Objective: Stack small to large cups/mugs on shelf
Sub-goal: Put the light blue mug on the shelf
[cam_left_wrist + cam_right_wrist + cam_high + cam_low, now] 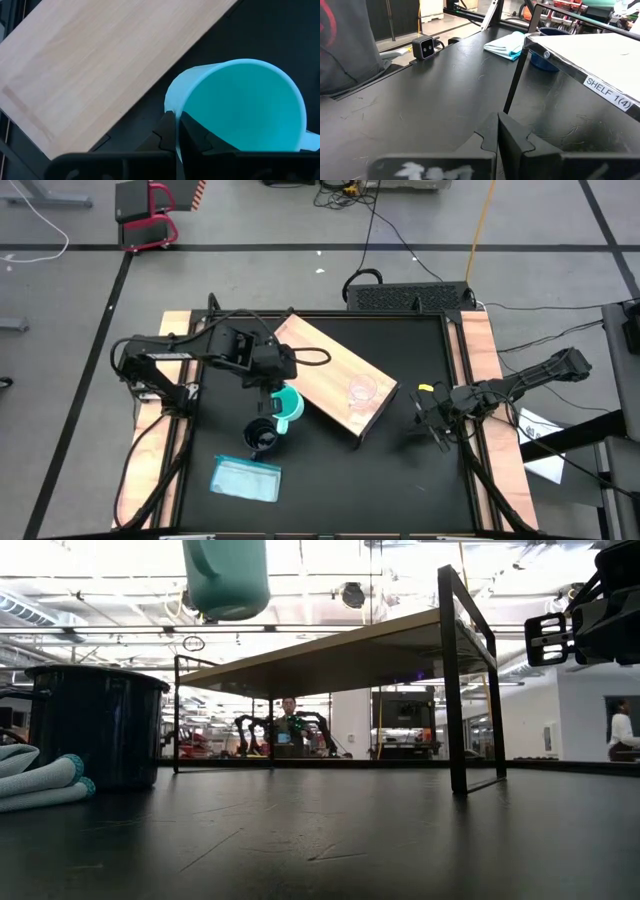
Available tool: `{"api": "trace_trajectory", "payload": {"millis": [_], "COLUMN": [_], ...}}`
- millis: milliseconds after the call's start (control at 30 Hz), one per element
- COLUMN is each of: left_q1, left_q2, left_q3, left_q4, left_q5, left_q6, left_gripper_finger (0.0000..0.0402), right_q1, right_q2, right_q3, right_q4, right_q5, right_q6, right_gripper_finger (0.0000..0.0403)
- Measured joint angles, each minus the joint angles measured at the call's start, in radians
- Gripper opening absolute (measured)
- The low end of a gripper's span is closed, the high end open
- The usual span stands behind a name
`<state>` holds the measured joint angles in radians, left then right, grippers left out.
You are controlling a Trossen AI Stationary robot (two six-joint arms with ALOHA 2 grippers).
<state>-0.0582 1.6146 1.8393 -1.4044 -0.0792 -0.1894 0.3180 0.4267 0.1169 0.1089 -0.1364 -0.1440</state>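
Observation:
My left gripper is shut on the turquoise mug, held in the air beside the shelf's near-left long edge; in the low view the mug hangs high above the table. The dark mug stands upright on the black table just near of it. The small clear cup stands on the light-wood shelf, toward its right end. My right gripper is shut and empty, hovering right of the shelf. My left gripper pinches the turquoise mug's rim wall, one finger inside the mug and one outside. The fingers come from above, pointing down. The mug is lifted clear of the table, mouth up, with its handle on the side away from the fingers.
A folded light-blue cloth lies near the table's front left. The shelf stands on thin black legs with open room beneath it. A small camera block sits on the table. A person shows far off in the room.

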Motion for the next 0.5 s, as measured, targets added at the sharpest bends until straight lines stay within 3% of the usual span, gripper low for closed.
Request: {"api": "trace_trajectory", "payload": {"millis": [500], "left_q1": [0.059], "left_q2": [0.003], "left_q3": [0.0], "left_q4": [0.015], "left_q5": [-0.013], "left_q6": [0.017], "left_gripper_finger": [0.0003], "right_q1": [0.0], "right_q2": [0.0], "right_q3": [0.0], "right_q4": [-0.001], "right_q5": [0.0], "right_q6": [0.0], "right_gripper_finger": [0.0]}}
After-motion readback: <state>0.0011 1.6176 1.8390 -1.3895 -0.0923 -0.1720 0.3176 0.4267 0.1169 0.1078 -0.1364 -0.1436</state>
